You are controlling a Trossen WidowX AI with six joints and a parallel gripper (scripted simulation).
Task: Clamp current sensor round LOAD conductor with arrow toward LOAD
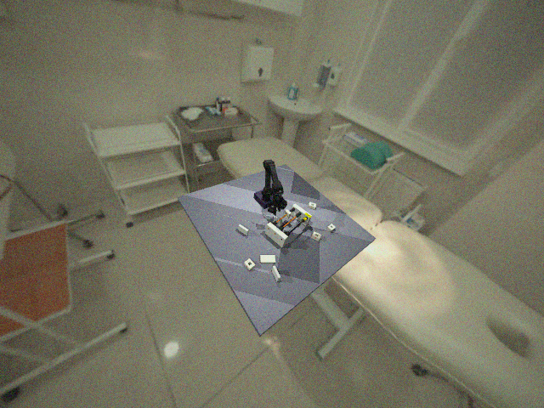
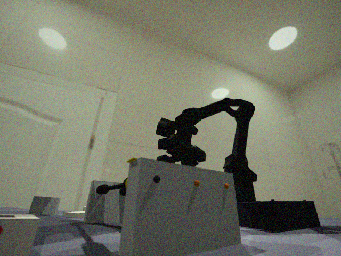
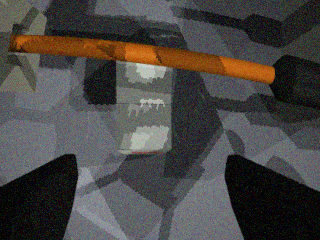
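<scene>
My gripper [image 1: 274,212] [image 2: 179,162] [image 3: 152,166] is partly open, pointing down behind the conductor rack, with nothing between its fingertips. In the wrist view a pale block [image 3: 144,107] with a thin red line at its near edge lies beyond the fingertips, partly under an orange conductor [image 3: 190,58]. It may be the open sensor; its jaws and arrow cannot be made out. The yellow LOAD marker [image 1: 308,215] [image 2: 132,159] is on the rack's far end panel in the top view. The LOAD conductor's black end [image 2: 156,178] shows on the near panel in the exterior view.
The rack's white end panel [image 1: 276,234] [image 2: 181,212] stands close to the arm. Square-holed white blocks [image 1: 331,227] [image 1: 316,235] [image 1: 312,205] lie on one side. Plain white blocks [image 1: 267,258] [image 1: 242,229] [image 1: 275,273] and another holed block [image 1: 247,264] lie elsewhere on the table [image 1: 259,307].
</scene>
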